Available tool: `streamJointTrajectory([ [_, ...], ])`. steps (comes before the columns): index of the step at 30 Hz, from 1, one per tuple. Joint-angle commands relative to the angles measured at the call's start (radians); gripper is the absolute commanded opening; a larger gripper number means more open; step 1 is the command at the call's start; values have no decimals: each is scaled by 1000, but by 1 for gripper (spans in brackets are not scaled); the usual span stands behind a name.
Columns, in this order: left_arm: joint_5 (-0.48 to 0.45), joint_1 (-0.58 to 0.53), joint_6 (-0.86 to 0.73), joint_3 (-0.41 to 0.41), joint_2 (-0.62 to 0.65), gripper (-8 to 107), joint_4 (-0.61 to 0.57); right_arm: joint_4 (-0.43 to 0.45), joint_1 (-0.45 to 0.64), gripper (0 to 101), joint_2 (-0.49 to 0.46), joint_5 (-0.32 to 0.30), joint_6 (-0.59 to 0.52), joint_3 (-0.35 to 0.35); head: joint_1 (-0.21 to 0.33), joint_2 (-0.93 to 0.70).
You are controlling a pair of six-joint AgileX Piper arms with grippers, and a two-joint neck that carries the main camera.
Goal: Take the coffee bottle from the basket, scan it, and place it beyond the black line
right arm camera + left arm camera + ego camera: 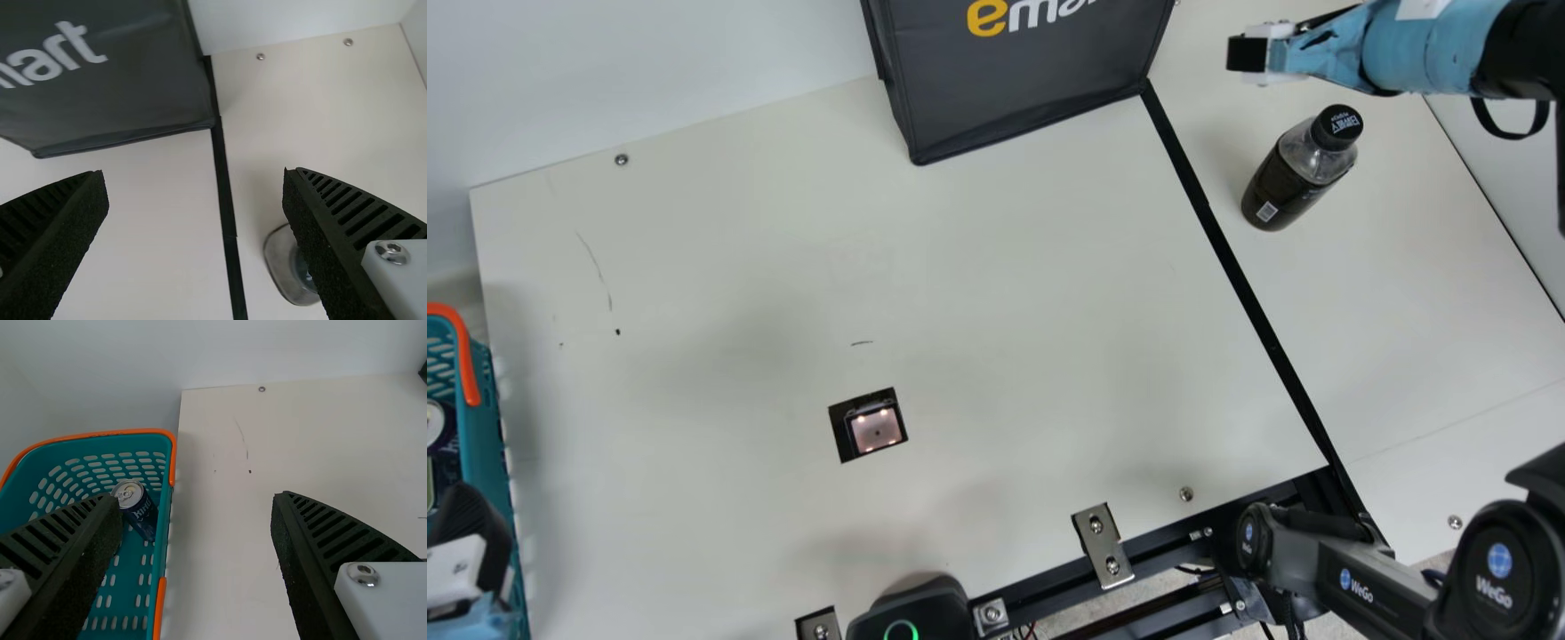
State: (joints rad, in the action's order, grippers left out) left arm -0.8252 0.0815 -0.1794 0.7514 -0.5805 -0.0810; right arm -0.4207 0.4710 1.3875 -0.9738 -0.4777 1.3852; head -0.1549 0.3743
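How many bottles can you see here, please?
1: the dark bottle, beyond the black line, at the main view's right. Others may be hidden in the basket.

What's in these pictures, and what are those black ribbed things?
This is a robot with two arms. The main view is from its neck camera; the others are from its wrists. Its left gripper and right gripper, with black ribbed fingers, are both open and empty. A dark bottle with a black cap is on the cream table, past the black line. A black fabric bag and a small square scanner window are there too. The teal plastic basket with an orange rim has a dark blue can inside.
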Motion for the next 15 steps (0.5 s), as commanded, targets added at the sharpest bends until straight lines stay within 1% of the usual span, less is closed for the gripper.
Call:
streamJointTrajectory([
  [1, 0, 0, 0, 0, 0, 90, 0, 10, -36, 91, -4, 4, 12, 2, 17, 2],
  [7, 0, 0, 0, 0, 0, 90, 0, 40, -127, 91, -16, 12, 54, 9, 17, 2],
  [15, 0, 0, 0, 0, 0, 90, 0, 107, -244, 91, -26, 34, 133, 14, 17, 2],
])
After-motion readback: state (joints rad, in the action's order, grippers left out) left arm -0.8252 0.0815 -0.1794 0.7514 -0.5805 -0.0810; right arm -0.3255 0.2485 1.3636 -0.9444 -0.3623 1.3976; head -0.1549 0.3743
